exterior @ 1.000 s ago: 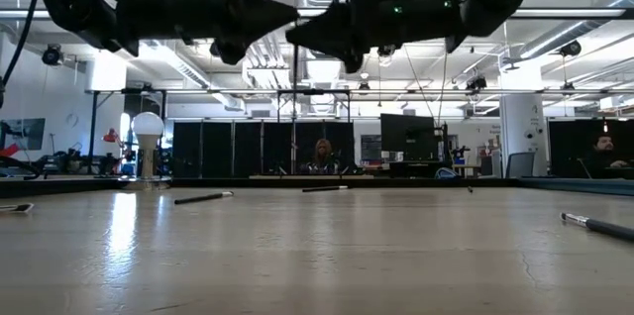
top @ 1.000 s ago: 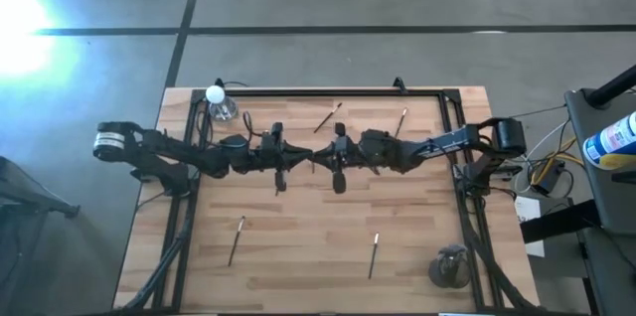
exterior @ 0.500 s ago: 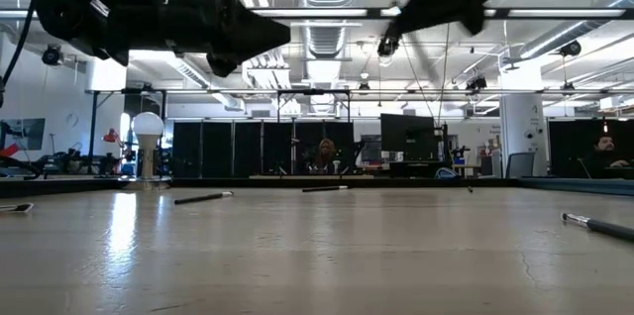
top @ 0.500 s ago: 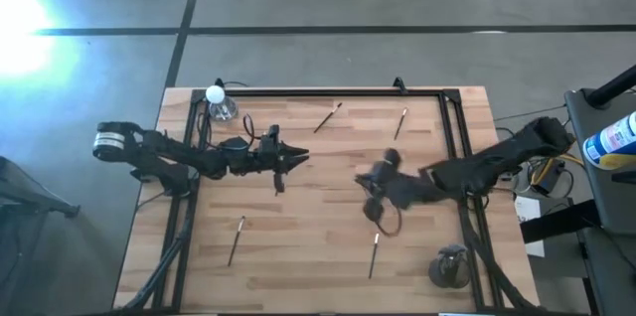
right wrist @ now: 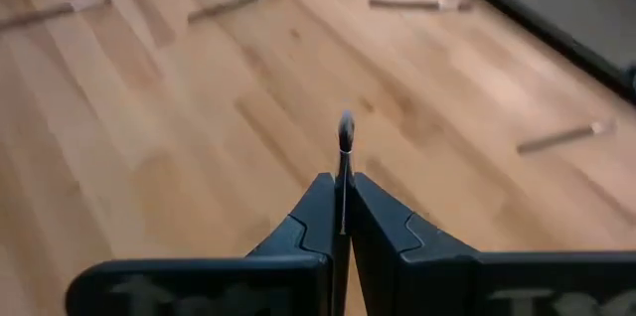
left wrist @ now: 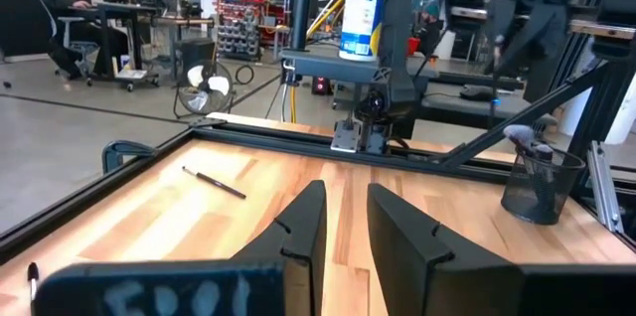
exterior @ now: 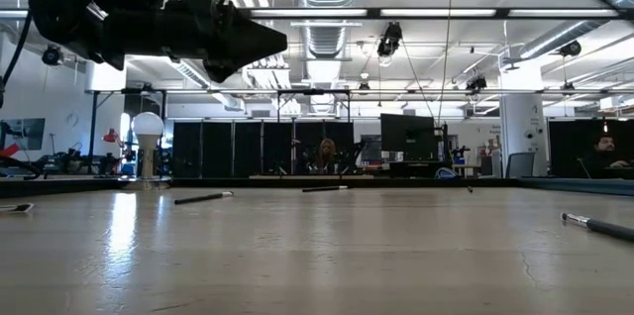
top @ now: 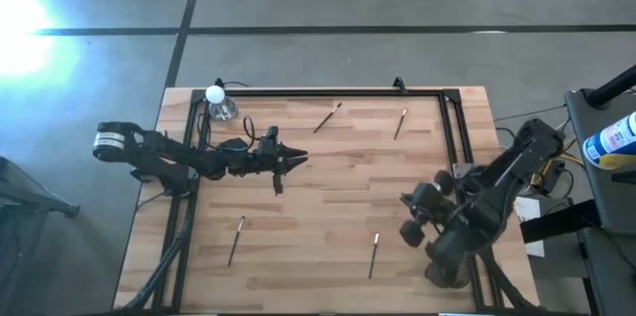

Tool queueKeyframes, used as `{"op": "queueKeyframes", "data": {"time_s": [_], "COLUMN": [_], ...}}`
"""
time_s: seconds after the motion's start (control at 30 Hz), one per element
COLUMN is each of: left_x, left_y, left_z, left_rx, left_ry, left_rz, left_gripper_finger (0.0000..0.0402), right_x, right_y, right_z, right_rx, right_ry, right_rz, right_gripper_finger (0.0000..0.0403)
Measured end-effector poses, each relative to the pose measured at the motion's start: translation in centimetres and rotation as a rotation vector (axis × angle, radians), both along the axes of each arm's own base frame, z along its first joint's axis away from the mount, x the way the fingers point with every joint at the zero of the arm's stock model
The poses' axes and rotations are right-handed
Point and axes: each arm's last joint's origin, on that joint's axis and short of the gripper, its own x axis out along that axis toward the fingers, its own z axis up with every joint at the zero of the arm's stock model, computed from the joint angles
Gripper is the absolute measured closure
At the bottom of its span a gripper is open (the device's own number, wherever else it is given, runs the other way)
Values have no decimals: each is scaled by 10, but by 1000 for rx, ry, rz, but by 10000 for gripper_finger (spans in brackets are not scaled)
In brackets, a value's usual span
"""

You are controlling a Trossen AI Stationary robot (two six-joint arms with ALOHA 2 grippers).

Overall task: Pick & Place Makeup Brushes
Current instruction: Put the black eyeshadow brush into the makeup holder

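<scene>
Several makeup brushes lie flat on the wooden table: two near the far edge point(top: 328, 117) point(top: 400, 123) and two near the near edge point(top: 237, 239) point(top: 374, 254). My right gripper point(top: 407, 219) hovers by the table's right near corner, shut on one thin brush point(right wrist: 345, 137). My left gripper point(top: 295, 160) hangs over the table's middle, slightly open point(left wrist: 343, 225) and holding nothing. A dark mesh cup point(left wrist: 542, 182) with a brush in it stands at the right near corner, partly under the right arm in the high view. My right gripper pinches a thin brush between its two fingers point(right wrist: 318, 212). The brush lies along the fingers, and its small dark bristle tip point(right wrist: 345, 129) sticks out past the fingertips. The brush is lifted clear, above the table.
A small clear bottle with a round white cap point(top: 218, 100) stands at the far left corner. A black metal frame point(top: 328, 91) runs along the table's far and side edges. Bare wood lies between the two arms. People sit at desks in the room beyond.
My right gripper, which stood fingertip to fingertip with the left gripper over the table's middle, has swung away toward the right near corner and the mesh cup, carrying the thin brush.
</scene>
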Motion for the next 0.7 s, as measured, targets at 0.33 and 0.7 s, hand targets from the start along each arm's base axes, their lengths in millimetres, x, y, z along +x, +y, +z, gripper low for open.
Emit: {"op": "queueKeyframes", "data": {"time_s": [0.33, 0.7], "left_x": [-1, -1], "left_y": [0, 0], "left_z": [-1, -2], "left_rx": [-3, -3], "left_ry": [4, 8], "left_rz": [0, -1], "left_gripper_finger": [330, 330], "right_x": [-12, -53], "right_y": [68, 116], "right_z": [-3, -36], "right_rx": [158, 214], "right_ry": [195, 283], "right_rz": [-19, -135], "right_gripper_finger": [390, 390]}}
